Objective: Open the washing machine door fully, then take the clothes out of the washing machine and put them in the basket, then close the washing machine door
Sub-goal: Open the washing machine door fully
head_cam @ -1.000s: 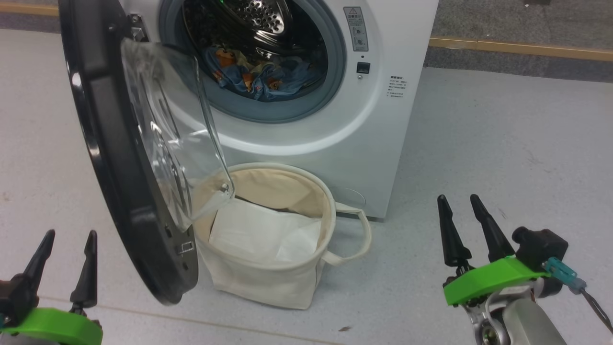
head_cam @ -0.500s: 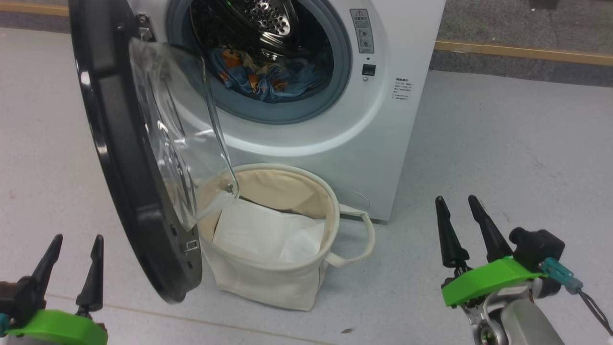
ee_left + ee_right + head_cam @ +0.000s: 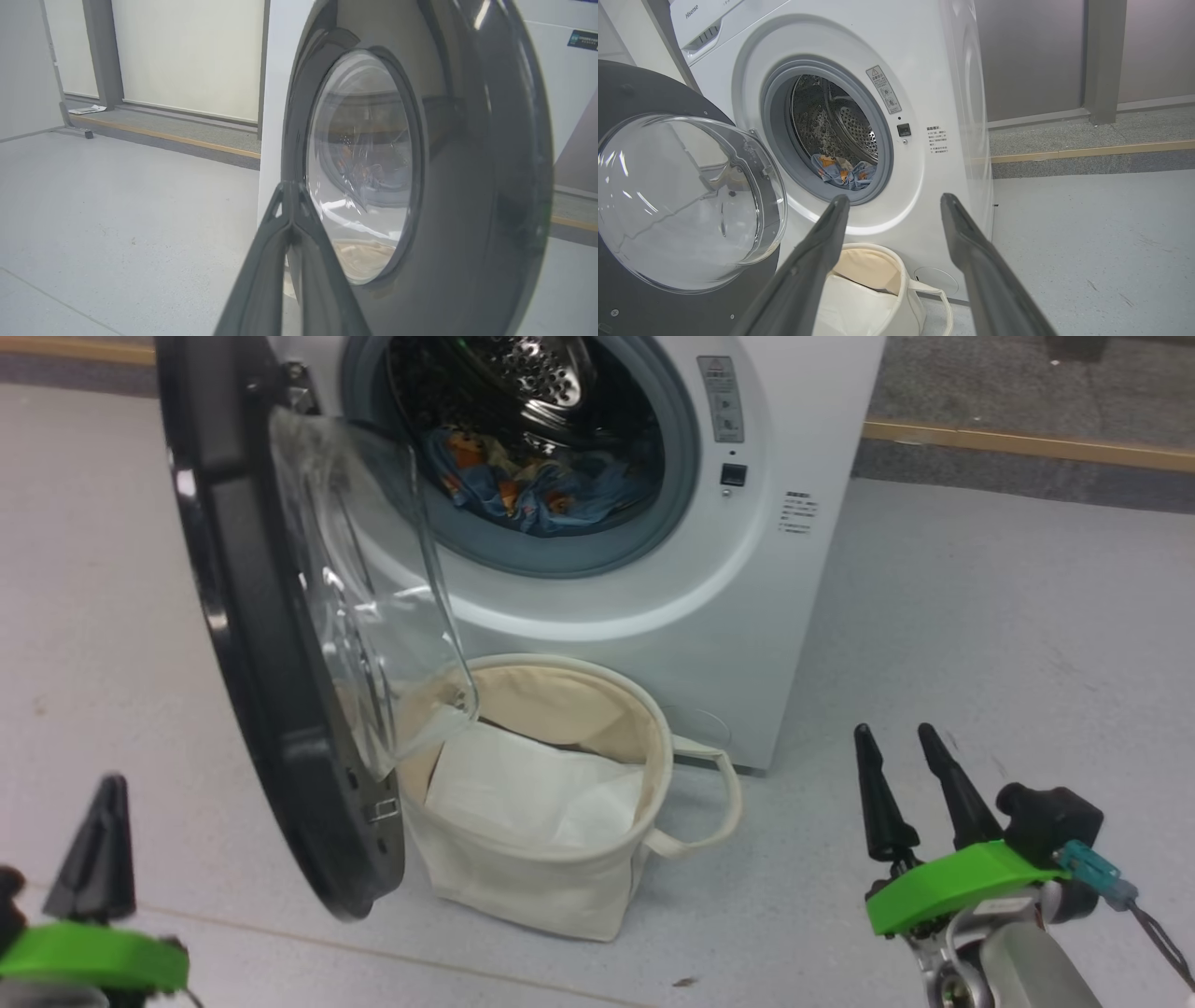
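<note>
Just right of our left claw [image 3: 105, 821] and slightly ahead of it we find the door [image 3: 252, 644], swung out from the washing machine [image 3: 747, 616], which stands ahead of both claws. The basket [image 3: 667, 756] sits on the floor [image 3: 980, 616] just before the machine, between our claws, left of the right claw [image 3: 893, 747], partly behind the door. A sheet [image 3: 532, 793] lies in it; the clothes [image 3: 532, 490] lie in the drum [image 3: 551, 383] beyond.

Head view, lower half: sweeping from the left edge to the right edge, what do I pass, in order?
left tool → washing machine door, standing open → basket → right tool
</note>
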You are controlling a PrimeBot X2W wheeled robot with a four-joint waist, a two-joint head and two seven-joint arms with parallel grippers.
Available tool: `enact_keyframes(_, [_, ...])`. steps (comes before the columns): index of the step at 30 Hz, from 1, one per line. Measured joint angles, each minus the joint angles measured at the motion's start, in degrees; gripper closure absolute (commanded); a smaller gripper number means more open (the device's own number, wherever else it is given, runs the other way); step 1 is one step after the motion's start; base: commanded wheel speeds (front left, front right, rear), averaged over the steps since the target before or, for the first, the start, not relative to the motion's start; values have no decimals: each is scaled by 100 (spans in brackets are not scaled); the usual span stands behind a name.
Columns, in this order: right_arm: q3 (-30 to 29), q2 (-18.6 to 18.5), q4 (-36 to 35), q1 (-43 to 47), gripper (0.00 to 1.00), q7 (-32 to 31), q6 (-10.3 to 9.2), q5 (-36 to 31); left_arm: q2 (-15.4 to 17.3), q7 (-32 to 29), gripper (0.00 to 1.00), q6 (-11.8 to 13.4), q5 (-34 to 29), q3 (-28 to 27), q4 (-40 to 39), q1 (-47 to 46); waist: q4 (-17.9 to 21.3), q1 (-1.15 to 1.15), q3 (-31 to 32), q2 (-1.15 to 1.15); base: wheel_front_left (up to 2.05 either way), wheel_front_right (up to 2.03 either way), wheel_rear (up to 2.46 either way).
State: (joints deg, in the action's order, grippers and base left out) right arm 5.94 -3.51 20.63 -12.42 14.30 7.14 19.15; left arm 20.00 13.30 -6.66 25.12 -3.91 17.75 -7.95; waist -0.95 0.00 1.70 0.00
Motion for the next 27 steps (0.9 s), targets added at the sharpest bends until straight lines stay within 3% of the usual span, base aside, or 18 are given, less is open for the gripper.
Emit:
enact_keyframes(5, [-38,0,29,1,0,0,0,-47,-69,-91,100,1,337,-115,-541,-554,-159,0,26,0,0,0,0])
enact_keyframes(11, [-38,0,44,0,0,0,0,-48,-368,-726,100,37,827,-4,-1463,-967,-277,0,46,0,0,0,0])
enact_keyframes(19, [-65,0,65,0,0,0,0,-48,-889,-1938,100,272,1100,979,-2693,-1016,-389,0,14,0,0,0,0])
enact_keyframes(27, [-88,1,45,-9,0,0,0,-48,-1435,-2576,100,643,1266,1884,-2736,-907,-383,0,-156,0,0,0,0])
